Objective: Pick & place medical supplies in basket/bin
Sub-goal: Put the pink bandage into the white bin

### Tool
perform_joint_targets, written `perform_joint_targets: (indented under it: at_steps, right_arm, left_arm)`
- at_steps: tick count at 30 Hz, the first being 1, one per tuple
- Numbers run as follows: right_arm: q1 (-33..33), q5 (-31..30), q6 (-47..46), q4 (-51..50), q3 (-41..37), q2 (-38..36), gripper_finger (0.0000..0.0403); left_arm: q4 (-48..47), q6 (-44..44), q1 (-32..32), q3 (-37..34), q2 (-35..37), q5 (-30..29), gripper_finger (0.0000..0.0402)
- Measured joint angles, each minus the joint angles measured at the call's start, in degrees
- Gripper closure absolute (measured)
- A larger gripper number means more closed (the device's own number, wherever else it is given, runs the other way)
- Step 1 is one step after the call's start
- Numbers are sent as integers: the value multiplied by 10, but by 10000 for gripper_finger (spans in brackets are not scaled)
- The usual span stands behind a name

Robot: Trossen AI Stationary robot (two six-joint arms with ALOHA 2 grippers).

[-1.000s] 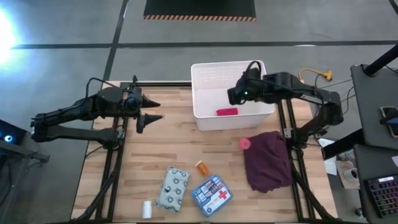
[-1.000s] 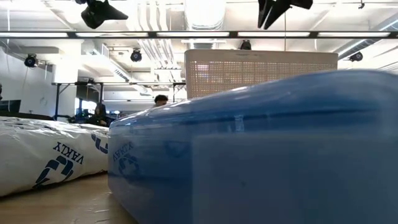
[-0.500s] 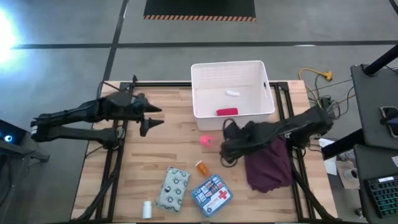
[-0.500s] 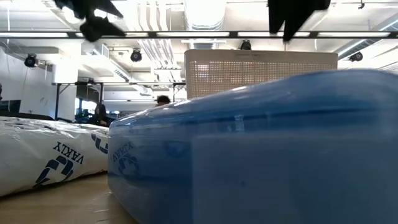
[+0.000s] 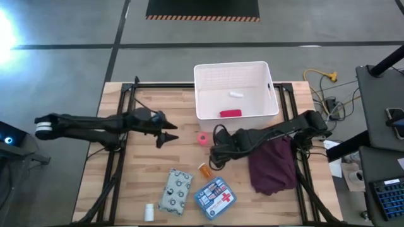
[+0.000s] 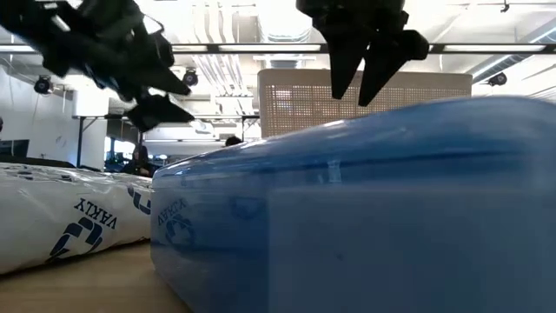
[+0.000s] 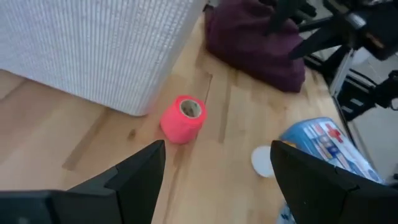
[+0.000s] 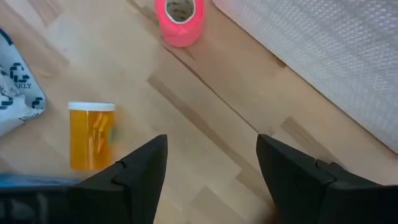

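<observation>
Right gripper [image 5: 218,159]: fingers apart, empty, well above the table; orange pill bottle [image 8: 91,134] lies below and to the side of one fingertip, pink tape roll [image 8: 180,20] ahead of both, near the white bin [image 5: 235,89] wall. Left gripper [image 5: 169,130]: fingers apart, empty, pink roll ahead between the fingertips. Bin contents: pink block [image 5: 230,113], small white bottle [image 5: 236,94].

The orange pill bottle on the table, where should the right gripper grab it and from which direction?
Probably across the middle of its cylindrical body, coming down from above. The orange pill bottle lies on its side on the table, white cap toward one end, so its curved sides are exposed. The open right gripper is above and to one side of it.
</observation>
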State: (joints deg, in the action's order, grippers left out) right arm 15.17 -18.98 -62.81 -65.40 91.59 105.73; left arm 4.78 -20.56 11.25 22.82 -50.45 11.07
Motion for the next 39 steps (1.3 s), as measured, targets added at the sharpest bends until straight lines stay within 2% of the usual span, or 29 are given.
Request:
perform_joint_targets:
  at_steps: [4,8,12,16,20,23,28,36,39]
  right_arm:
    - [8,10,-44,-8,0,-4,166]
    - [25,14,-123,-58,0,-14,163]
    - [50,25,-211,-139,0,-17,163]
    - [71,45,-246,-189,-2,-22,165]
    - [85,53,-255,-199,-26,-35,166]
    - [99,67,-264,-199,-66,-61,169]
    - [147,67,-328,-197,-149,-124,175]
    - [224,23,-473,-192,-256,-241,177]
    - [240,10,-496,-187,-279,-272,177]
  left_arm:
    - [44,-20,0,0,-72,1,129]
    - [31,-30,-14,59,-161,-1,129]
    - [-66,-52,-37,171,-254,-49,129]
    - [-189,-55,-67,283,-341,-127,129]
    - [-230,-101,-71,344,-399,-143,138]
    - [-213,-177,-70,357,-421,-145,158]
    - [-199,-251,-72,361,-444,-158,192]
    - [-199,-302,-72,362,-471,-207,221]
    - [-193,-319,-77,365,-488,-207,222]
